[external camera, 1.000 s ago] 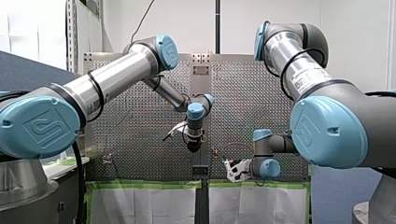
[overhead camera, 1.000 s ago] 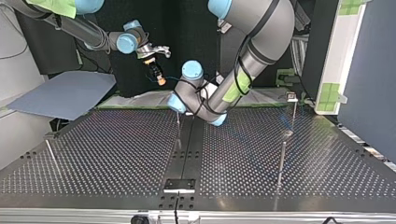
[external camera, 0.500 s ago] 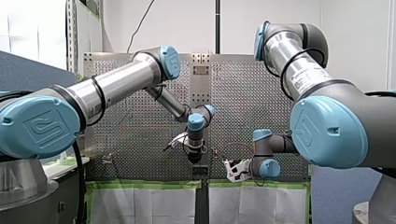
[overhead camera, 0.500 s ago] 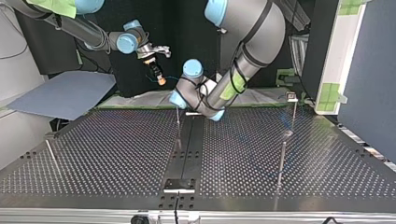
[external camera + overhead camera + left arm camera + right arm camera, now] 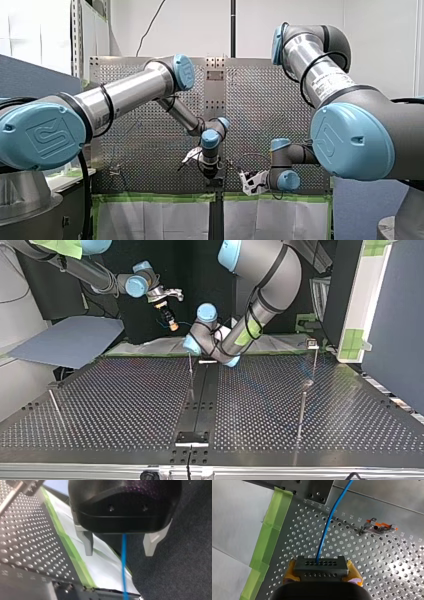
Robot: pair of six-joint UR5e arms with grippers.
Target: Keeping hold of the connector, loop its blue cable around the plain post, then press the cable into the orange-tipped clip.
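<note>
My right hand (image 5: 322, 573) grips the connector (image 5: 320, 565) in the air near the edge of the tabletop (image 5: 352, 545) while my left hand (image 5: 119, 548) stands open astride the blue cable (image 5: 123, 565), so looping seems not yet begun: next, the slack must be steered round the plain post (image 5: 190, 371), grip unbroken

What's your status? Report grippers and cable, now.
Right gripper shut on the connector. Left gripper open, blue cable running between its fingers, apart from both. Cable not yet in the orange-tipped clip.
</note>
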